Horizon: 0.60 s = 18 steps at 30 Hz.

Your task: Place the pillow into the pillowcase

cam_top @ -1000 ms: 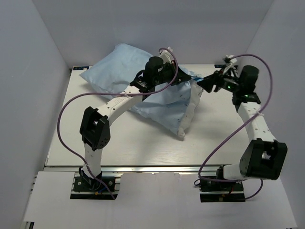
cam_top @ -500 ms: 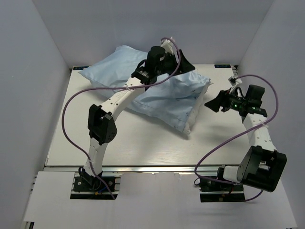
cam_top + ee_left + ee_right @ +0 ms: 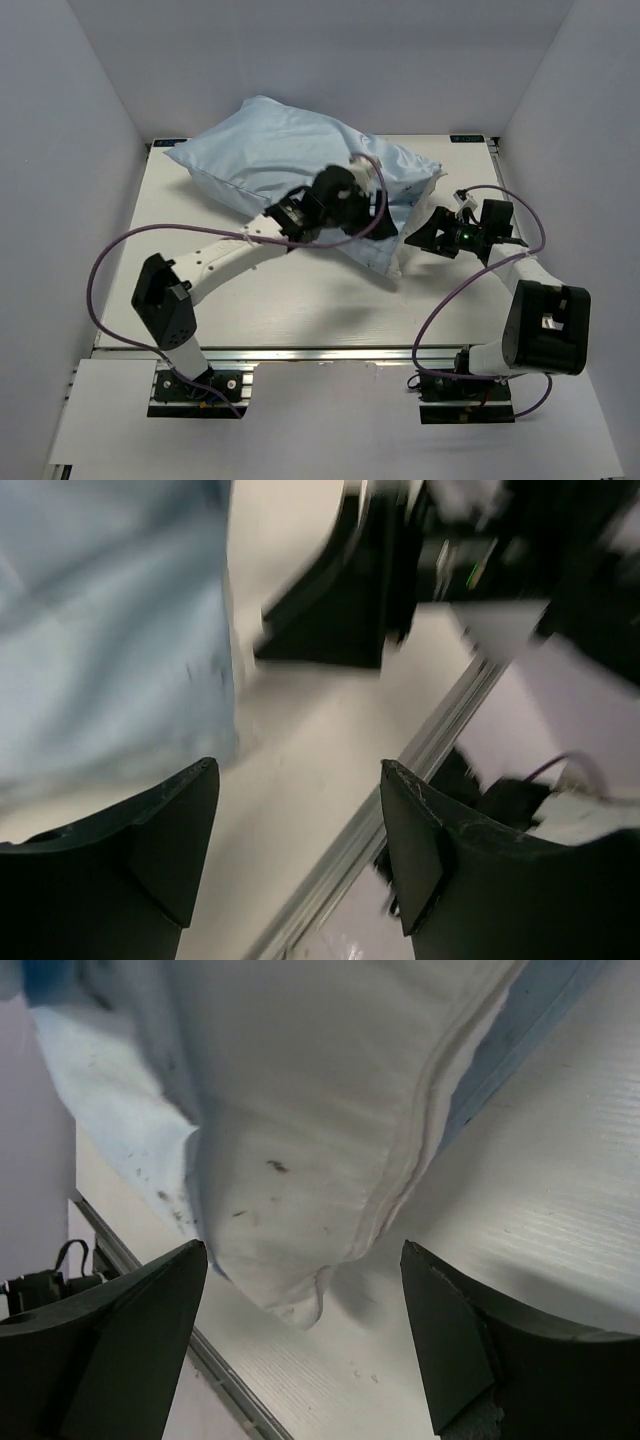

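The light-blue pillowcase (image 3: 290, 150) lies across the back of the table and covers most of the pillow. The pillow's white seamed end (image 3: 404, 238) sticks out of it on the right. The right wrist view shows this end (image 3: 310, 1130) close up, with blue cloth (image 3: 110, 1110) on both sides of it. My left gripper (image 3: 362, 200) hovers over the pillowcase's near right part. It is open and empty (image 3: 300, 810), with the cloth (image 3: 110, 610) to its upper left. My right gripper (image 3: 420, 238) is open (image 3: 305, 1260) just in front of the white end, holding nothing.
The white table (image 3: 300, 300) ends at a metal rail (image 3: 300, 352) along its near edge. Grey walls close in the left, back and right sides. Purple cables loop beside both arms. The right gripper's black body (image 3: 340, 590) is in the upper right of the left wrist view.
My left gripper has opened, let go of the pillowcase and pulled back toward the near side. My right gripper has opened wider and dropped to the pillow's white end. The bundle has settled flatter.
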### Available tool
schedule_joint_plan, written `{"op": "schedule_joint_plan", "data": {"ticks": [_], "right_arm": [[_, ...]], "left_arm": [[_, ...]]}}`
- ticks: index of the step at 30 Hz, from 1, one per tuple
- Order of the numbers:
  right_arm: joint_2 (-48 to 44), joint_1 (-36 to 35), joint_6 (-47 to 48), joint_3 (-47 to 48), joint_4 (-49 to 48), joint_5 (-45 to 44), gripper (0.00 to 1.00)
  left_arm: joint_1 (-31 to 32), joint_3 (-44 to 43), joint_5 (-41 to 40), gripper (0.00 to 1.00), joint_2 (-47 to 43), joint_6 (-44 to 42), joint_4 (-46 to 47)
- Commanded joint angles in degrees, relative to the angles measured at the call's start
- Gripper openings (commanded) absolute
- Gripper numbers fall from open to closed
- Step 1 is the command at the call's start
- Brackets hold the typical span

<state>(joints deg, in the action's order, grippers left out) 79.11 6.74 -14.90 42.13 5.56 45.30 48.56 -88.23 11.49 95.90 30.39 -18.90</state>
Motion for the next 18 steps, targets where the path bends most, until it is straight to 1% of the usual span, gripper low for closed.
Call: {"op": "schedule_joint_plan", "data": {"ticks": [1,5,6,10,13,16,18], "right_arm": [[2.09,-0.42,-4.35,-0.99,-4.94,-1.87,0.83],[3.42,-0.41,-5.32,-1.26,-7.14,-2.32,0.82],[3.77,-0.41,-5.49,-1.17,-7.41,-2.32,0.82],[3.77,-0.42,-6.37,-1.43,-8.29,-1.97,0.82],[3.77,-0.41,-6.37,-1.61,-8.55,-1.62,0.82],[4.03,-0.68,-6.81,-1.87,-9.42,-1.44,0.82],[5.08,-0.94,-7.25,-1.44,-9.52,-1.7,0.81]], "left_arm": [[4.43,6.04,-5.76,0.75,1.22,-0.25,-1.49],[5.32,6.23,-10.51,0.77,4.64,-1.03,-1.67],[5.58,5.61,-14.0,0.77,5.43,-1.56,-2.37],[5.67,0.26,-21.13,0.78,9.3,-2.97,-4.66],[5.59,-2.03,-24.83,0.78,12.11,-3.58,-5.63],[5.59,-3.44,-25.02,0.77,13.61,-4.02,-4.14],[5.59,-3.88,-23.71,0.76,14.23,-4.11,-2.91]]}}
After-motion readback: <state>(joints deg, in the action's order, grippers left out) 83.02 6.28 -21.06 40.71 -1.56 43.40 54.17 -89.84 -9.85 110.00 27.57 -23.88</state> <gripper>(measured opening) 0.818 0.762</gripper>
